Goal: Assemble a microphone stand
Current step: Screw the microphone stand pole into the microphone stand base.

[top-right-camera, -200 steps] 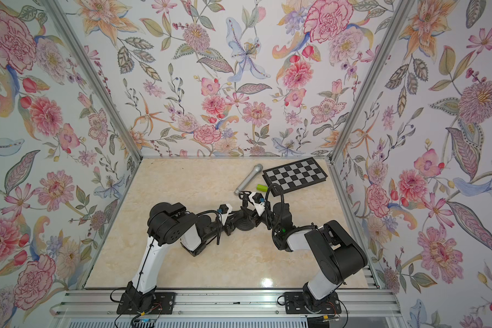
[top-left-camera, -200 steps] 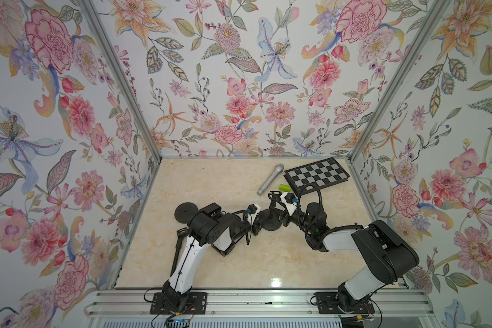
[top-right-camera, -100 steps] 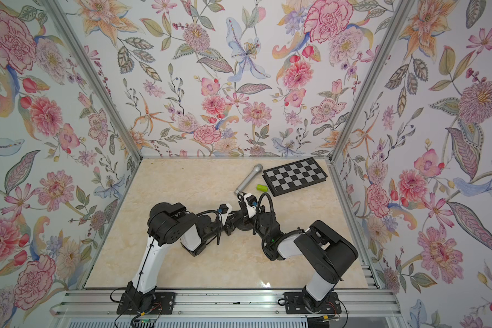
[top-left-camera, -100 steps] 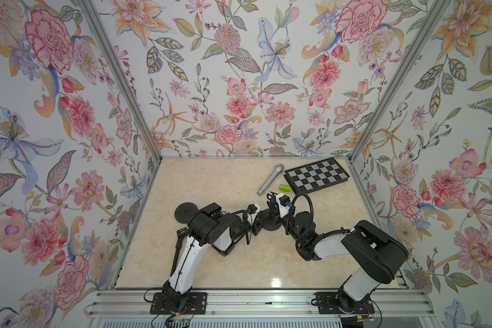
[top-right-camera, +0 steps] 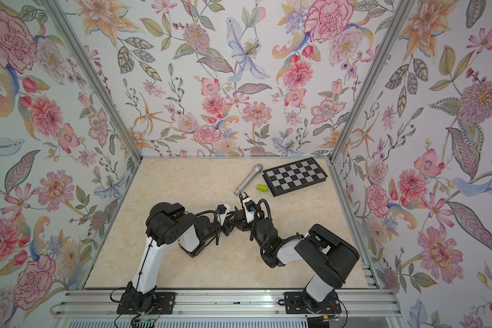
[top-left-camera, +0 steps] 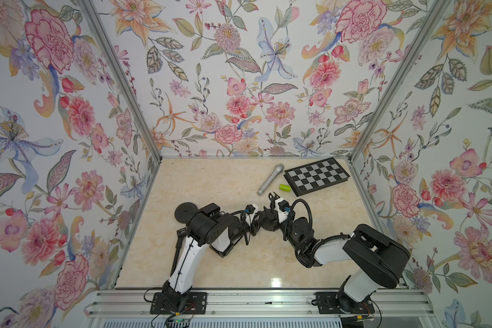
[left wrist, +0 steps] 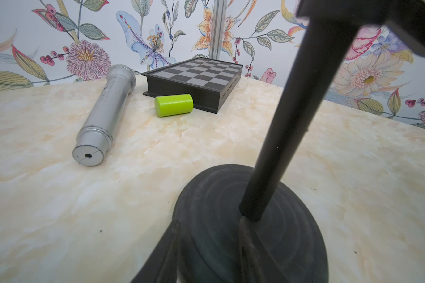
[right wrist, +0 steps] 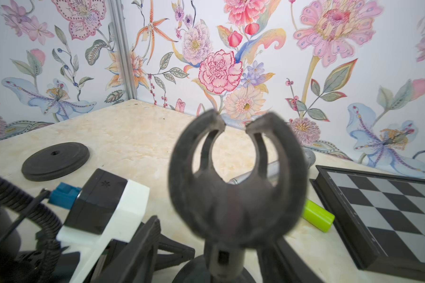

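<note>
Right pincer (right wrist: 217, 240) sprung apart; mic stand (right wrist: 236, 196) upright between its jaws.

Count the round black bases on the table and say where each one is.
2. One base lies bare on the left side of the table. The other base sits mid-table with the pole standing on it. The arms may hide others.

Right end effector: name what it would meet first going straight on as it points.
Probably the stand's stem, just under the mic clip, standing between its open jaws; depth is unclear.
</note>
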Tool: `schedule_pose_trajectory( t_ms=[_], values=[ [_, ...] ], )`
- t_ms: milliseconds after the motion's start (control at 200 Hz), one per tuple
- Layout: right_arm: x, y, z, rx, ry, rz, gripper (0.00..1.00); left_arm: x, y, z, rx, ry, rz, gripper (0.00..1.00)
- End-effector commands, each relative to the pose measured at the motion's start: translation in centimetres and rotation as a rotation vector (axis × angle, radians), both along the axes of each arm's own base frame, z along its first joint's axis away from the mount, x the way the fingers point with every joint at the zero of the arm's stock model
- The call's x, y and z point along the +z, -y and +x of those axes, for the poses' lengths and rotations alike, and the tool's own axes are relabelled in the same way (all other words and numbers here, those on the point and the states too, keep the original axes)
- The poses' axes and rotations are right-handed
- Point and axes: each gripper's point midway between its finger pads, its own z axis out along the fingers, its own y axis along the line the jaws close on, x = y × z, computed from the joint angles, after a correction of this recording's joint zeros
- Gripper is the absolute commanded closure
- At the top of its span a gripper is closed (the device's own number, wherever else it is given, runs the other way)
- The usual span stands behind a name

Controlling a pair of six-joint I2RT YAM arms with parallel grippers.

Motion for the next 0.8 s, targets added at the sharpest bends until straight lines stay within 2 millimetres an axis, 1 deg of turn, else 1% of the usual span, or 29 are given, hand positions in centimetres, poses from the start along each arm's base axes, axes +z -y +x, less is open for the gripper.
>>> schedule_pose_trajectory(
  t_ms=[0,100,155,250,295,360,435,535,610,676,696,751,786,796],
  values=[
    [-0.7,-2.7,-3.2,0.416,-0.090,-0.068,0.34,1.8,-1.5,-0.2,0.047,0.137,-0.052,0.60],
    [-0.4,-2.6,-4.5,0.530,-0.026,-0.161,0.31,1.8,-1.6,-0.2,0.048,0.134,-0.053,0.60],
    [-0.3,-2.2,-4.6,0.565,-0.003,-0.180,0.31,1.8,-1.5,-0.2,0.048,0.133,-0.056,0.59],
    [-0.2,-1.2,-3.6,0.581,0.003,-0.179,0.30,1.9,-1.5,-0.3,0.047,0.133,-0.057,0.59],
    [-0.3,-1.1,-3.1,0.599,0.008,-0.176,0.30,1.9,-1.4,-0.3,0.045,0.134,-0.057,0.60],
    [-0.1,-1.1,-1.8,0.609,0.012,-0.154,0.34,1.9,-1.3,-0.4,0.045,0.136,-0.056,0.59],
    [0.8,-0.9,0.0,0.575,0.018,-0.091,0.41,2.0,-1.2,-0.4,0.043,0.140,-0.057,0.59],
    [1.5,-0.7,1.2,0.544,0.031,-0.031,0.51,2.1,-1.3,-0.5,0.043,0.141,-0.053,0.59],
    [1.1,-0.5,1.8,0.506,-0.002,-0.021,0.66,2.0,-1.4,-0.5,0.047,0.141,-0.050,0.59],
    [0.7,0.0,2.5,0.428,-0.032,-0.015,0.84,2.0,-1.3,-0.6,0.045,0.143,-0.049,0.59],
    [0.5,0.1,2.7,0.400,-0.035,-0.017,0.87,2.1,-1.3,-0.6,0.045,0.142,-0.050,0.59],
    [0.1,0.7,3.0,0.292,-0.031,-0.018,0.88,2.0,-1.4,-0.6,0.047,0.141,-0.049,0.59],
    [0.0,1.4,3.4,0.195,-0.037,-0.003,0.99,2.0,-1.4,-0.5,0.048,0.142,-0.049,0.59],
    [-0.2,1.6,3.5,0.164,-0.042,-0.001,1.00,2.1,-1.4,-0.5,0.047,0.143,-0.050,0.60]
  ],
)
